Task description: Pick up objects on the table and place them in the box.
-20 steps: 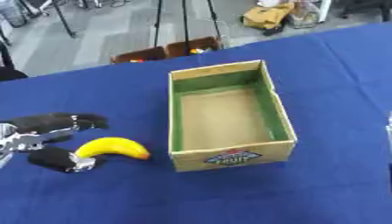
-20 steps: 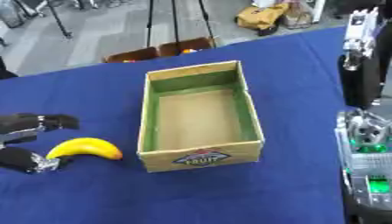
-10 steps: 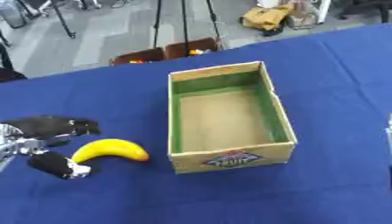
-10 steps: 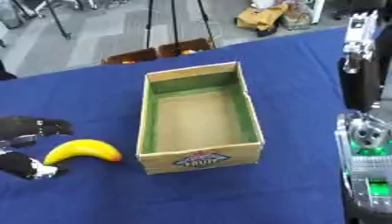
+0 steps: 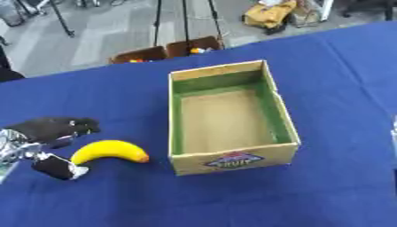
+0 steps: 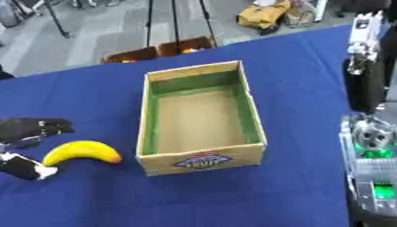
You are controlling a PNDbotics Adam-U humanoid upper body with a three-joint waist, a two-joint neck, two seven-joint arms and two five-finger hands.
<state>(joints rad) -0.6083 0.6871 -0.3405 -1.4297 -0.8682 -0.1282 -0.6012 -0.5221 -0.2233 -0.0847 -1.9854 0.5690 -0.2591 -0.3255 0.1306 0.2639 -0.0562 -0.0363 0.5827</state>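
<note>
A yellow banana (image 5: pixel 108 150) lies on the blue tablecloth, left of the cardboard box (image 5: pixel 232 162). The box is open at the top, has green inner walls, and nothing shows inside it. My left hand (image 5: pixel 50 128) is at the left edge. Its black fingers reach out just above and left of the banana, and its thumb (image 5: pixel 56 167) sits below the banana's left end. The hand is open and the banana is not gripped. My right hand (image 6: pixel 363 40) shows only at the right edge of the right eye view, held upright with its fingers pointing up, far from the box.
The blue table (image 5: pixel 232 204) runs to its far edge at the top. Beyond that edge are tripod legs, a low crate (image 5: pixel 167 51) and a yellow bag (image 5: pixel 271 13) on the floor. My right forearm (image 6: pixel 374 177) fills the lower right.
The left hand has shifted only slightly beside the banana. The banana and the box stay where they were.
</note>
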